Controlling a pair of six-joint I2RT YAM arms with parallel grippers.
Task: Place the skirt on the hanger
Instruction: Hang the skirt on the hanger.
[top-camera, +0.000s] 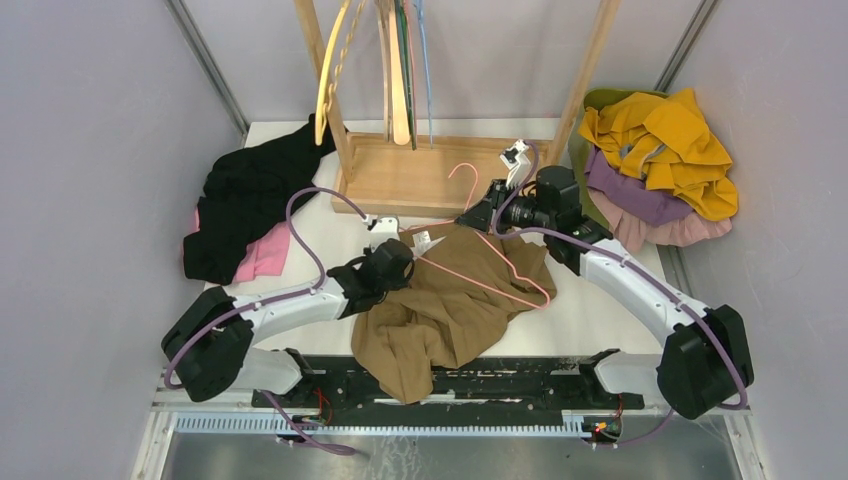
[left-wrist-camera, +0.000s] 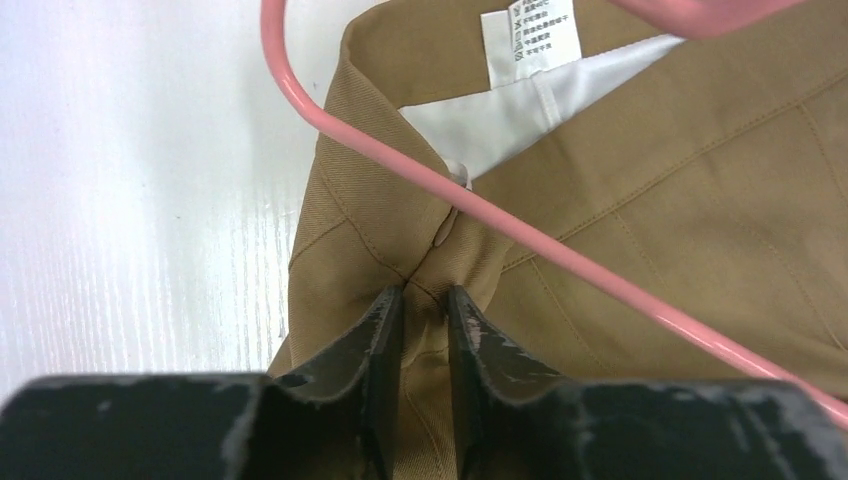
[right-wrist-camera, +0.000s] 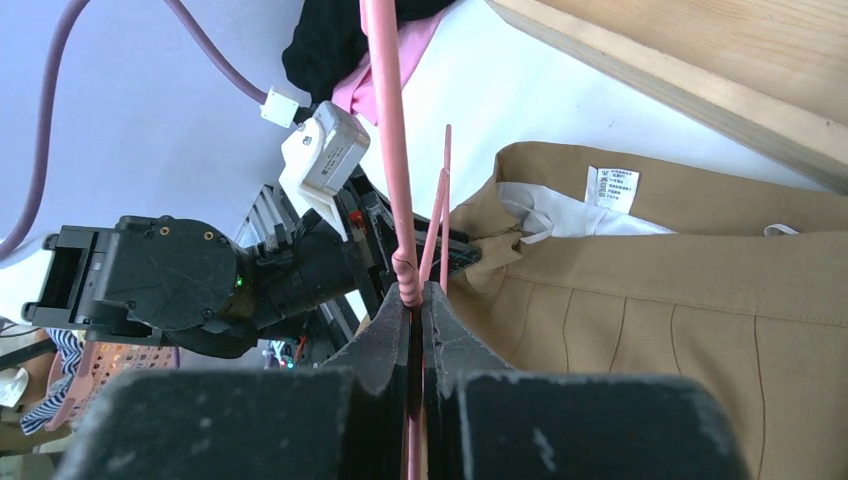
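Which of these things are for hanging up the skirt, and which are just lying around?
For the job:
tan cloth skirt
pink wire hanger
left gripper, pinching the skirt
right gripper, clamped on the hanger

Just lying about:
black and pink clothes heap
yellow and purple clothes pile
wooden rack with spare hangers

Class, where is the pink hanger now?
In the top view, mid-table: the hanger is up in the air above the skirt, its neck held by the right gripper.
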